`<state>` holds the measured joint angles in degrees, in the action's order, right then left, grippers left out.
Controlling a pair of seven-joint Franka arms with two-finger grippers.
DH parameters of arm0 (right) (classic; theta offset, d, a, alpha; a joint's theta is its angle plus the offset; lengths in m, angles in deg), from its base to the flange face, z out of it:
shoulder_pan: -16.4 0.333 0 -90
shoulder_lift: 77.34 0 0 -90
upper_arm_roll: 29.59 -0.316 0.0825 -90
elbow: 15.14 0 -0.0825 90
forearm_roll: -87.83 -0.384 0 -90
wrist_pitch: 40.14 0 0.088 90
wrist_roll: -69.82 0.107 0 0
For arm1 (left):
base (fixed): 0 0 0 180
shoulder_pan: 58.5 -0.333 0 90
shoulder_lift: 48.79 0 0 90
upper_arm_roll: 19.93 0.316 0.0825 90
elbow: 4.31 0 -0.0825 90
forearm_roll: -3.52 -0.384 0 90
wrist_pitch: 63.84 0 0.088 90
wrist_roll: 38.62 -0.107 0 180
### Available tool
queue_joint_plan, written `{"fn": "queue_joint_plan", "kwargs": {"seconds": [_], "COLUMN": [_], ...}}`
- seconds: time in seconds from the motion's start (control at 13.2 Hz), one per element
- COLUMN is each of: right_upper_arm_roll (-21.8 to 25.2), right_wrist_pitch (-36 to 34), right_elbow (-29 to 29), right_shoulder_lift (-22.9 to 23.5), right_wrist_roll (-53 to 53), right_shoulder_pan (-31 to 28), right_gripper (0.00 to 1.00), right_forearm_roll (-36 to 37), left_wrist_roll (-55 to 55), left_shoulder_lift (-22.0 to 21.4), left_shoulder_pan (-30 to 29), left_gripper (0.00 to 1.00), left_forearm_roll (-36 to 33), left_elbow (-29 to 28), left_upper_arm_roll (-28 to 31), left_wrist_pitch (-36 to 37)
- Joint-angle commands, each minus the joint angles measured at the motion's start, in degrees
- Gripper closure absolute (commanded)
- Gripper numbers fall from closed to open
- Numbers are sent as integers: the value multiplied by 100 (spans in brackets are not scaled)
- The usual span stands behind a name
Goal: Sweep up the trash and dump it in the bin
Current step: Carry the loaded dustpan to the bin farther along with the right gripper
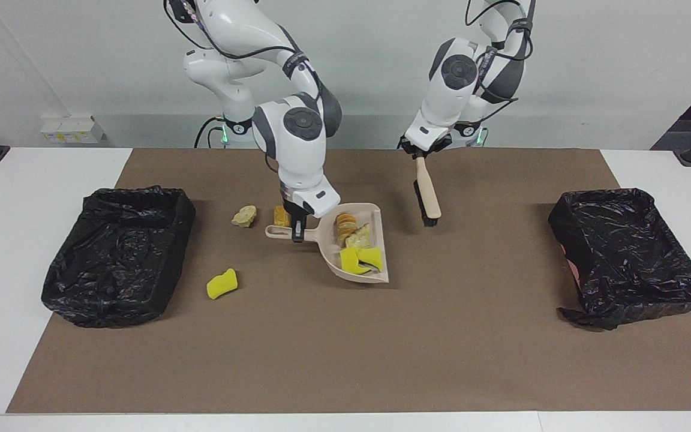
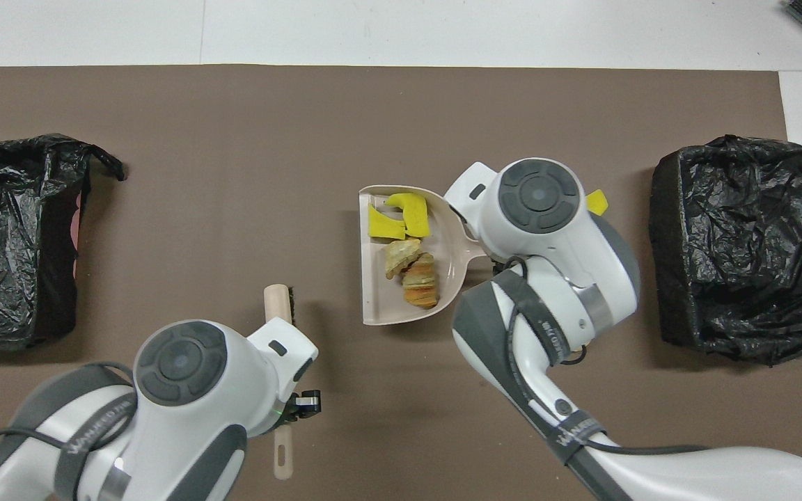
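Yellow sponge and bread scraps (image 1: 357, 246) in beige plastic dustpan (image 1: 375, 273), handle clamped by right gripper (image 1: 297, 231), left gripper (image 1: 422, 153) clamped on beige-handled black-bristled brush (image 1: 427, 195)

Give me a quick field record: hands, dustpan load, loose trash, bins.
right hand: shut on dustpan handle, pan above the mat
left hand: shut on brush handle, bristles sideways above the mat
in dustpan: four scraps
loose trash: yellow sponge chunk, beige lump, golden-brown piece
bins: black-lined bin at the right arm's end, second bin at the left arm's end
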<state>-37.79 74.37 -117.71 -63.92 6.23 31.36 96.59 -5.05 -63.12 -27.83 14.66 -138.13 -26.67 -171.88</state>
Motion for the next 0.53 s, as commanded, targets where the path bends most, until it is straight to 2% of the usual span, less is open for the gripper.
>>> {"fn": "queue_joint_plan", "kwargs": {"seconds": [0.0,0.15,0.46], "right_upper_arm_roll": [-59,-59,-33], "right_wrist_pitch": [-200,-393,-710], "right_elbow": [-237,-202,-166], "right_shoulder_lift": [-507,-683,-1210], "right_wrist_roll": [-750,-1137,-1805], "right_shoulder_pan": [-598,-1047,-1890], "right_gripper": [100,100,100], "right_forearm_roll": [-270,-287,-296], "left_wrist_roll": [343,780,704], "left_shoulder_lift": [-158,-36,185], "left_shoulder_pan": [536,833,1020], "left_gripper": [100,100,100], "left_forearm_roll": [-95,-86,-95], "left_elbow": [-468,-539,-899], "left_upper_arm_roll": [76,50,59], "left_wrist_pitch": [-761,-954,-1333]}}
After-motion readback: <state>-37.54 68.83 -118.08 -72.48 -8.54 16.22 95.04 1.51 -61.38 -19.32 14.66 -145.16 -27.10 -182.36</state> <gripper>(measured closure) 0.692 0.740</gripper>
